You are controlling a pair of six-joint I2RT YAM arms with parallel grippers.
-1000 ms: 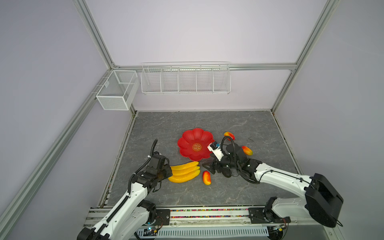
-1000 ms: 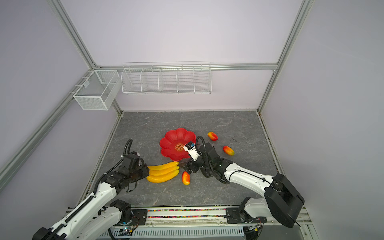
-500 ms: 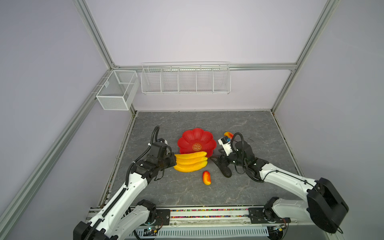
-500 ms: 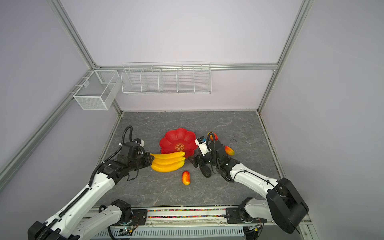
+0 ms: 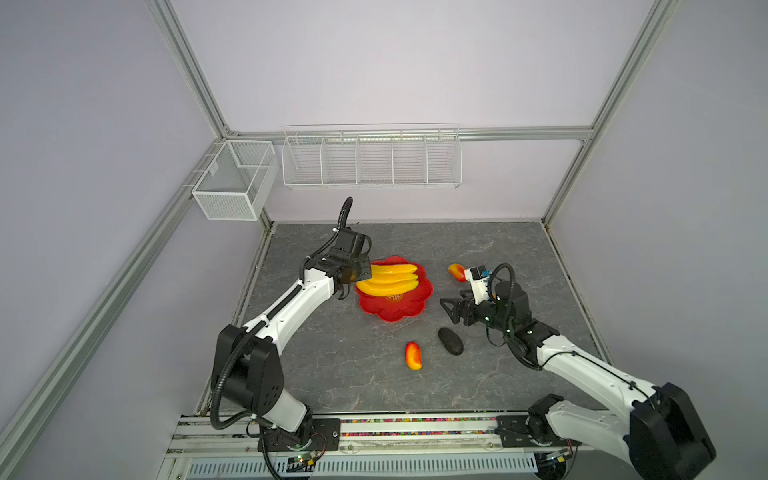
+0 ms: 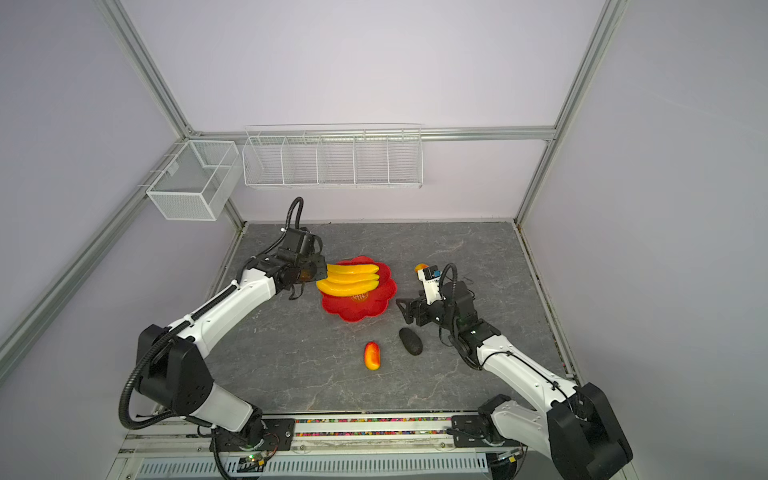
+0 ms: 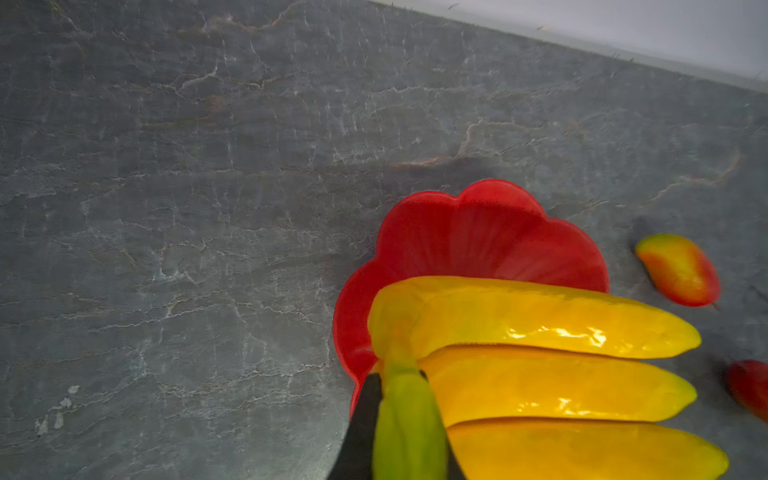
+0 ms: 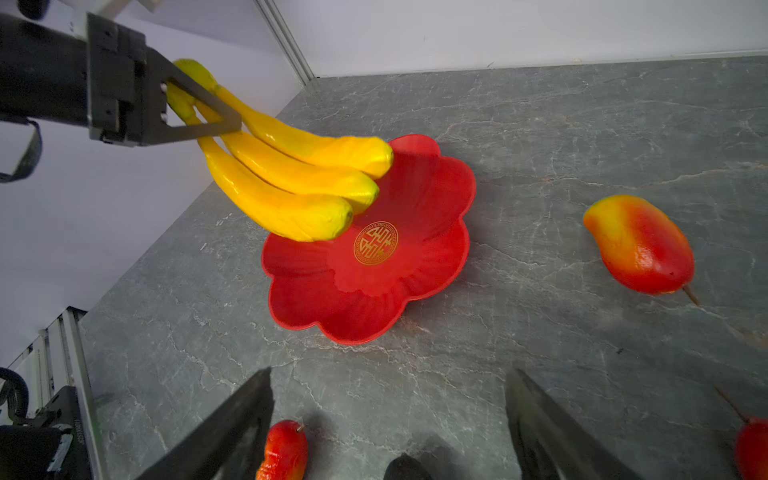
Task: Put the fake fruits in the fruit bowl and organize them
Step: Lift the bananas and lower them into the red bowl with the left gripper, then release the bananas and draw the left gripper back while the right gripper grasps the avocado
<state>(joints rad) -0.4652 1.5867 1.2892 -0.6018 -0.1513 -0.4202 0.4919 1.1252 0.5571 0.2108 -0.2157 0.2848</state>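
My left gripper (image 7: 405,415) is shut on the green stem of the yellow banana bunch (image 5: 388,280) and holds it tilted above the back-left part of the red flower-shaped fruit bowl (image 5: 395,313); the bunch's tips hang over the dish (image 8: 353,299). My right gripper (image 5: 446,309) hovers open and empty just right of the bowl. The dark avocado (image 5: 450,341) lies on the table in front of it. One mango (image 5: 413,356) lies left of the avocado and another (image 5: 457,272) sits behind my right wrist. A third mango (image 8: 752,449) shows at the edge of the right wrist view.
A long white wire basket (image 5: 370,160) and a white mesh box (image 5: 232,183) hang on the back and left walls. The grey stone tabletop (image 5: 332,353) is walled on three sides, with the arms' mounting rail (image 5: 382,428) along its front edge.
My left arm lifted the banana bunch from the front-left of the table and carried it back over the bowl. My right gripper, still open, drew back and right, away from the avocado.
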